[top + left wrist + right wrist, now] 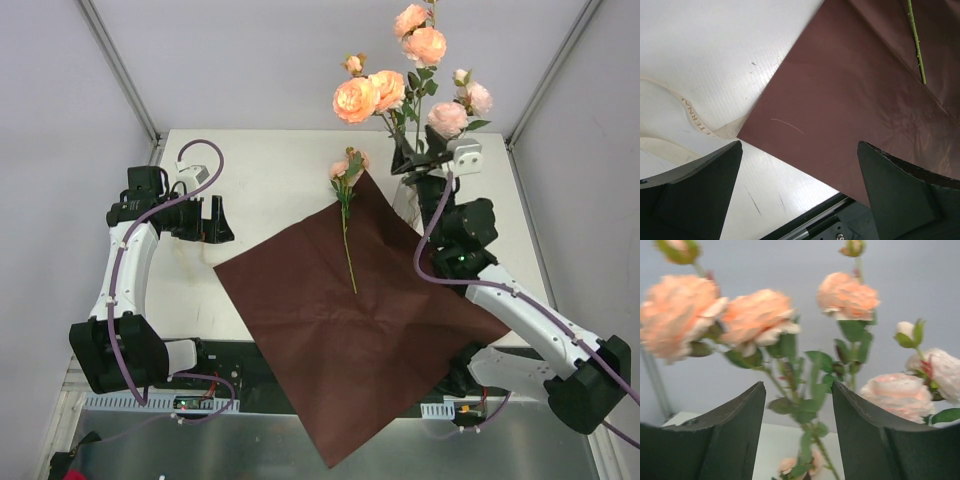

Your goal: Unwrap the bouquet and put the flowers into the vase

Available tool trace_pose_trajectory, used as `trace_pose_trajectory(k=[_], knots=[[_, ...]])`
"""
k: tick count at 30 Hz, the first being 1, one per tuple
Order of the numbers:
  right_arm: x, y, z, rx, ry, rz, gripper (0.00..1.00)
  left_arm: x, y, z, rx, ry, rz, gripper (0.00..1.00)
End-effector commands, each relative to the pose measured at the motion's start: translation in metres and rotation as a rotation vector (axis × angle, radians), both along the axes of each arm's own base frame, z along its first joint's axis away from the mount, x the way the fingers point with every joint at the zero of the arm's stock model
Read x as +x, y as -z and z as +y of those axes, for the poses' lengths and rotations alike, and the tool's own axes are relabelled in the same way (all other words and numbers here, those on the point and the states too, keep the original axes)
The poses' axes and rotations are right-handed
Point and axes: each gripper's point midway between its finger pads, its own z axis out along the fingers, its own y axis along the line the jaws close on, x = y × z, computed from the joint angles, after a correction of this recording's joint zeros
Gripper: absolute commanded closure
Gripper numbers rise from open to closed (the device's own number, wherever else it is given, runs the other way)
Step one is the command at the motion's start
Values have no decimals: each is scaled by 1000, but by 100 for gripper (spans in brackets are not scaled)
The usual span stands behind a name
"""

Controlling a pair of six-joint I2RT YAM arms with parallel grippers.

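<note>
While the maroon paper lay unfolded and flat across the middle of the table, its near corner reaching past the table's near edge, one rose stem was seen lying on it. The stem ran from the sheet's centre toward its far corner, and the small blooms rested at that corner. The other flowers were found upright at the far right of the table, with peach-pink heads and green leaves raised well above the surface. The vase could not be made out clearly behind the arm and the leaves. The right gripper was held high among those upright stems. In the right wrist view its fingers were parted, and the stems and leaves were seen through the gap untouched – nothing was clamped. The left gripper was kept at the left, above bare table just beside the paper's left corner. Its jaws were spread to their widest and nothing was held between them. A cream ribbon lay loose on the table under it – one end was tucked under the paper's edge.
</note>
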Motion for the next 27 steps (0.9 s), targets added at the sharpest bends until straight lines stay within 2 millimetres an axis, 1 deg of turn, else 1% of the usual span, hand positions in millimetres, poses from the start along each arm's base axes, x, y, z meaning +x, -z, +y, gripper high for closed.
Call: trace_pose_trajectory(k=[1, 3, 4, 5, 6, 7, 8, 9, 10, 11, 12, 13, 14, 15, 16, 17, 18, 19, 20, 21, 22, 24, 25, 27], knots=[[-16, 20, 59, -147, -186, 120, 41, 1, -13, -2, -12, 25, -38, 1], [-8, 52, 84, -217, -245, 226, 38, 1, -13, -2, -12, 26, -37, 1], [-6, 71, 94, -238, -274, 313, 38, 1, -13, -2, -12, 28, -38, 1], [4, 100, 106, -272, -284, 399, 38, 1, -13, -2, -11, 26, -36, 1], [5, 116, 117, -308, -323, 447, 37, 1, -12, -1, -8, 26, -37, 1], [7, 129, 124, -324, -329, 524, 37, 0, -13, -1, -3, 29, -42, 1], [16, 163, 134, -370, -326, 610, 37, 0, -12, 0, 1, 26, -41, 1], [21, 174, 138, -385, -321, 648, 36, 0, -12, 1, 9, 27, -47, 1], [21, 197, 138, -424, -303, 731, 36, 0, -12, 1, 13, 27, -48, 1], [33, 213, 149, -442, -294, 780, 36, -1, -11, 2, 19, 25, -47, 1], [38, 224, 149, -458, -268, 823, 36, -1, -11, 2, 20, 26, -48, 1], [37, 242, 150, -494, -265, 883, 37, -1, -11, 2, 20, 26, -50, 1], [45, 259, 158, -511, -260, 918, 36, -1, -11, 3, 24, 25, -51, 1], [48, 267, 161, -520, -261, 939, 36, -2, -12, 3, 25, 26, -54, 1], [51, 291, 162, -548, -250, 993, 37, -2, -12, 3, 26, 27, -57, 1], [54, 298, 164, -553, -244, 1012, 37, -2, -13, 3, 27, 26, -57, 1], [60, 297, 167, -534, -235, 1015, 37, -2, -13, 2, 27, 28, -57, 1], [64, 316, 162, -550, -216, 1063, 37, -3, -12, 2, 27, 28, -57, 1], [66, 324, 161, -549, -210, 1087, 37, -3, -12, 2, 27, 28, -57, 1], [69, 326, 161, -540, -199, 1111, 37, -3, -12, 2, 28, 29, -58, 1], [73, 341, 157, -548, -180, 1145, 37, -3, -12, 2, 28, 29, -56, 1], [76, 348, 153, -543, -166, 1180, 38, -3, -9, 2, 25, 29, -47, 1], [77, 358, 150, -547, -156, 1201, 38, -3, -9, 2, 26, 32, -48, 1], [79, 366, 145, -549, -137, 1221, 38, -4, -6, 2, 23, 34, -40, 1]])
